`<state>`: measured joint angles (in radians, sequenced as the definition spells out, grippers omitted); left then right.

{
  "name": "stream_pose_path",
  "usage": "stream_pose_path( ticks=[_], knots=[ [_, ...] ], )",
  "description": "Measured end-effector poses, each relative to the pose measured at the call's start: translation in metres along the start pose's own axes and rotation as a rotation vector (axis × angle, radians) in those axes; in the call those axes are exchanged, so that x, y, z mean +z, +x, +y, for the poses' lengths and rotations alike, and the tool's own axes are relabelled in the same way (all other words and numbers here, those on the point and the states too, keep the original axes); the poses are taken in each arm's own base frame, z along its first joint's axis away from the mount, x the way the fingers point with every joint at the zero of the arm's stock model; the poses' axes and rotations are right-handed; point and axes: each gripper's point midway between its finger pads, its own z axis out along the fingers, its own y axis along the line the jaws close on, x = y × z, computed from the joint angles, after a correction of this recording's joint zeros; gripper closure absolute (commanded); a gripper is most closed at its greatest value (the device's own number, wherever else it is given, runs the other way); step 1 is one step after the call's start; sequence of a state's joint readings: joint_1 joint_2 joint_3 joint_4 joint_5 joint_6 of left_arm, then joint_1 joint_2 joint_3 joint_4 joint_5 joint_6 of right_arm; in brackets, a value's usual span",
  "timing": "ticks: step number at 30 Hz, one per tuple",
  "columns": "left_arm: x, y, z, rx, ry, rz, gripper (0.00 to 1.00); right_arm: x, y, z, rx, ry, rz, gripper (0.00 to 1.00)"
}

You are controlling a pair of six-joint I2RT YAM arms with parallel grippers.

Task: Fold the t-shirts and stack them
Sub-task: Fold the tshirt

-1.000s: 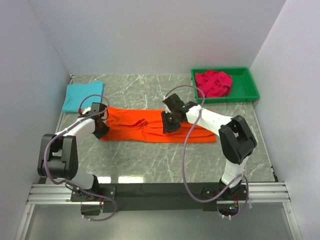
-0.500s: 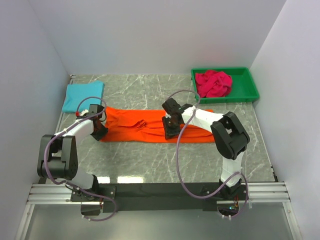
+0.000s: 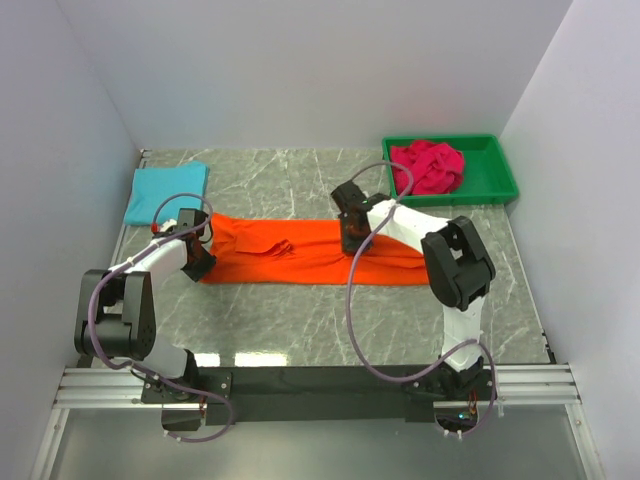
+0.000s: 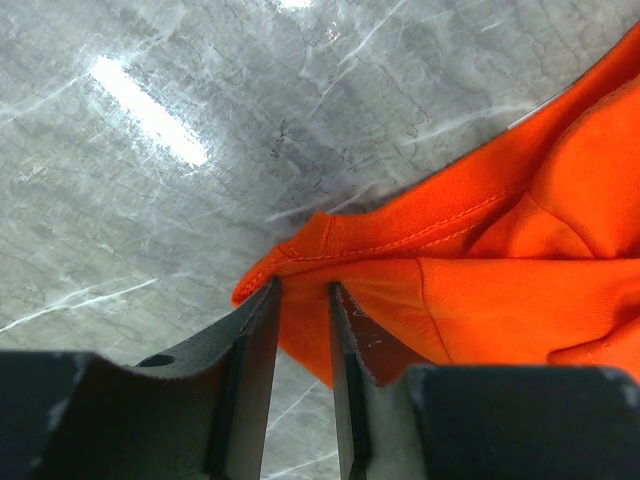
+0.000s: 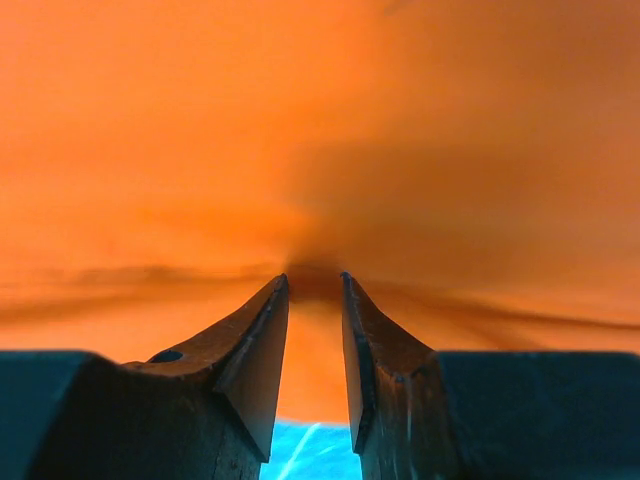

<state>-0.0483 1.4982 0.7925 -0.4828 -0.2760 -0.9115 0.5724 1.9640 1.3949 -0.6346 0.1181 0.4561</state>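
Observation:
The orange t-shirt (image 3: 280,258) lies as a long, creased strip across the middle of the table. My left gripper (image 3: 200,258) is at its left end and is part open on a corner of the hem, with orange cloth (image 4: 500,290) flat under the jaws (image 4: 303,292). My right gripper (image 3: 350,237) sits on the strip near the middle. It is part open over the orange cloth (image 5: 320,120), which fills the right wrist view (image 5: 314,282). The turquoise t-shirt (image 3: 165,192) lies folded at the back left. The crimson t-shirt (image 3: 427,165) is crumpled in the bin.
A green plastic bin (image 3: 500,185) stands at the back right corner. White walls close in the table on the left, back and right. Bare marble-patterned tabletop (image 3: 300,320) lies between the orange strip and the arm bases.
My right gripper has moved toward the back and slightly right over the orange cloth, drawing the shirt's middle section flatter. The left gripper has hardly moved.

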Motion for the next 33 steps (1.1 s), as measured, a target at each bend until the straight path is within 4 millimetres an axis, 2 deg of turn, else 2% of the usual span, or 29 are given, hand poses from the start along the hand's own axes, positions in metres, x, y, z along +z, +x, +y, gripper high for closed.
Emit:
stream_pose_path(
  ticks=[3,5,7,10,15,18,26,33],
  knots=[
    [0.0,0.0,0.0,-0.002,0.001,-0.001,0.66,0.002,-0.022,-0.029,0.072,0.052,-0.039,0.64],
    [0.0,0.0,0.0,-0.002,0.002,-0.002,0.65,0.005,-0.032,-0.056,0.138,0.099,-0.054,0.65],
    [-0.001,-0.001,0.0,-0.002,0.003,-0.003,0.64,0.005,-0.035,-0.077,0.186,0.126,-0.064,0.64],
    [-0.002,-0.001,0.001,-0.003,0.003,-0.004,0.64,-0.007,-0.023,-0.106,0.234,0.159,-0.068,0.64],
    [-0.003,-0.001,0.002,-0.005,0.001,-0.004,0.63,-0.045,-0.009,-0.105,0.241,0.11,-0.128,0.64],
    [-0.003,-0.001,0.003,-0.005,0.001,-0.003,0.63,-0.057,0.004,-0.102,0.245,0.075,-0.14,0.64],
    [-0.005,-0.001,0.004,-0.007,0.006,-0.006,0.63,-0.036,0.057,-0.105,0.245,0.072,0.004,0.64],
    [-0.005,0.0,0.005,-0.007,0.005,-0.006,0.63,-0.018,0.065,-0.105,0.259,0.091,0.048,0.65]
  ],
)
